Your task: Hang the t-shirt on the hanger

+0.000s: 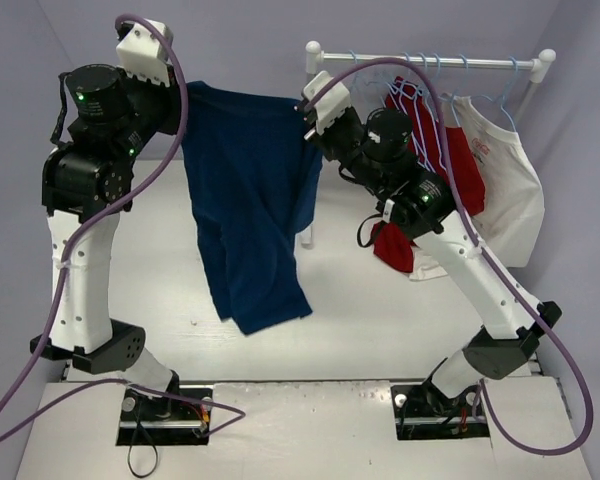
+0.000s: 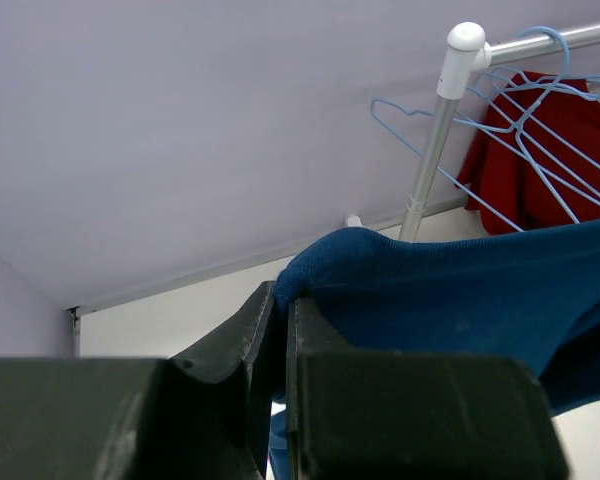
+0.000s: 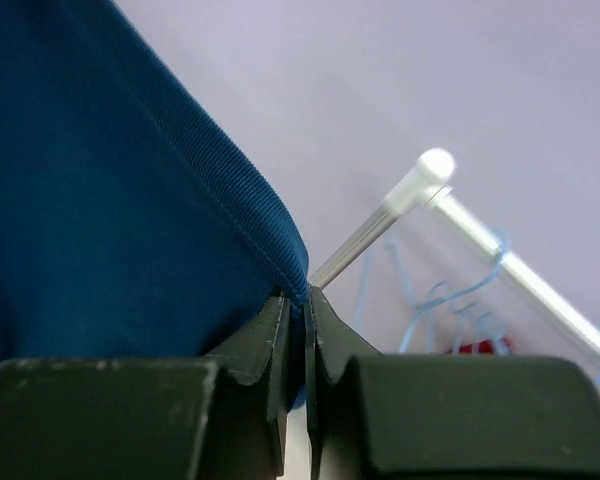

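The navy t-shirt hangs spread in the air between my two grippers, its lower part drooping toward the table. My left gripper is shut on its upper left edge; in the left wrist view the cloth runs off to the right. My right gripper is shut on its upper right ribbed edge, and the right wrist view shows that cloth. Light-blue wire hangers hang on the rail behind the shirt, also in the left wrist view.
A white clothes rail stands at the back right with its post close behind the shirt. A red shirt and a white shirt hang on it. The lower part of the red shirt shows under my right arm.
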Robot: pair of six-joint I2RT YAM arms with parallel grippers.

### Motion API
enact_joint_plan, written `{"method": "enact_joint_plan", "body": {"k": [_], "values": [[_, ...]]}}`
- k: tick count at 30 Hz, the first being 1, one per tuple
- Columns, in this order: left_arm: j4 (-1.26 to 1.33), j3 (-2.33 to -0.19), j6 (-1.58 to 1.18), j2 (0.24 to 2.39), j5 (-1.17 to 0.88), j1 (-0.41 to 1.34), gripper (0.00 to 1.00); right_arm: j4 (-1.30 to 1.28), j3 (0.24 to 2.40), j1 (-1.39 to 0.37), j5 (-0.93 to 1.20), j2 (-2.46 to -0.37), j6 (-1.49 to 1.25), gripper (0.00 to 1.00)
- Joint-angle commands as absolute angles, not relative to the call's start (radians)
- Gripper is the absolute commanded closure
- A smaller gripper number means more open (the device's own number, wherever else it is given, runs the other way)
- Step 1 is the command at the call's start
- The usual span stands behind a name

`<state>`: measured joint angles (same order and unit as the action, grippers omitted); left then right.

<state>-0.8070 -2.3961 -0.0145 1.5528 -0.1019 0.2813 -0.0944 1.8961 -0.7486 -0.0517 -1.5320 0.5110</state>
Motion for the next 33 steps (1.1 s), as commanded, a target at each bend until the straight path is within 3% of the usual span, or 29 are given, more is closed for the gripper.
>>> {"method": "enact_joint_plan", "body": {"k": [1,6,13,17,22,28,33], "values": [[-0.779,-2.469,-0.003,1.507,-0.01,0.268,1.0,-0.06,1.983,-0.759,-0.138,-1.505,0.59,1.0],[-0.777,-2.279,0.044,1.342,0.047,0.268,1.0,-0.06,1.792,-0.781,-0.112,-1.391,0.556,1.0],[-0.738,-1.726,-0.055,1.085,0.055,0.268,1.0,-0.06,1.339,-0.785,-0.077,-1.2,0.421,1.0],[-0.668,-1.379,-0.147,0.986,0.003,0.268,1.0,-0.06,1.129,-0.788,-0.017,-1.187,0.316,1.0],[-0.606,-1.123,-0.181,0.964,-0.044,0.268,1.0,-0.057,1.016,-0.787,0.013,-1.26,0.249,1.0],[-0.58,-1.157,-0.085,1.097,0.045,0.264,1.0,-0.061,1.122,-0.785,-0.148,-1.382,0.335,1.0],[-0.646,-1.475,0.022,1.214,0.111,0.238,1.0,-0.06,1.376,-0.785,-0.417,-1.434,0.478,1.0]]}}
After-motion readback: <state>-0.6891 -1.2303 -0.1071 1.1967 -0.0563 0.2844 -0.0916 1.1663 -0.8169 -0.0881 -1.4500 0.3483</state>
